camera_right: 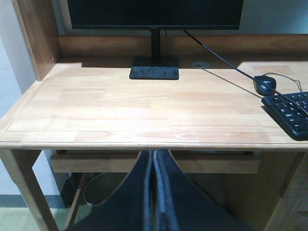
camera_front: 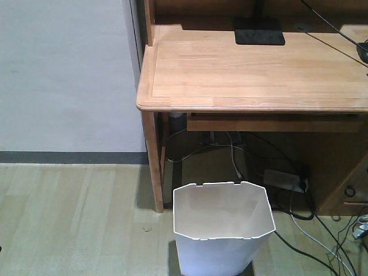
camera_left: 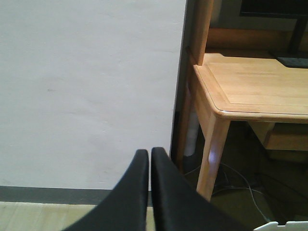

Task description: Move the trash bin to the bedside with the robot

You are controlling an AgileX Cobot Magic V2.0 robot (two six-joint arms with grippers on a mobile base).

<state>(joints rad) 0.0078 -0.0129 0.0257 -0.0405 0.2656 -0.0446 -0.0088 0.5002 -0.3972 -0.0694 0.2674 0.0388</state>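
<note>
The white trash bin (camera_front: 223, 230) stands on the floor in front of the desk's left leg, its faceted notched rim facing up and its inside bare. A sliver of its rim (camera_left: 284, 225) shows at the bottom right of the left wrist view. My left gripper (camera_left: 149, 153) is shut with nothing between its fingers, held in the air facing the white wall, to the left of the bin. My right gripper (camera_right: 153, 154) is shut too, level with the desk's front edge. The bedside is out of view.
A light wooden desk (camera_front: 259, 75) carries a monitor stand (camera_right: 154, 67), a mouse (camera_right: 264, 83) and a keyboard (camera_right: 288, 111). Cables and a power strip (camera_front: 282, 179) lie under it. A desk leg (camera_front: 153, 161) stands just left of the bin. A white wall (camera_front: 63, 75) is at left.
</note>
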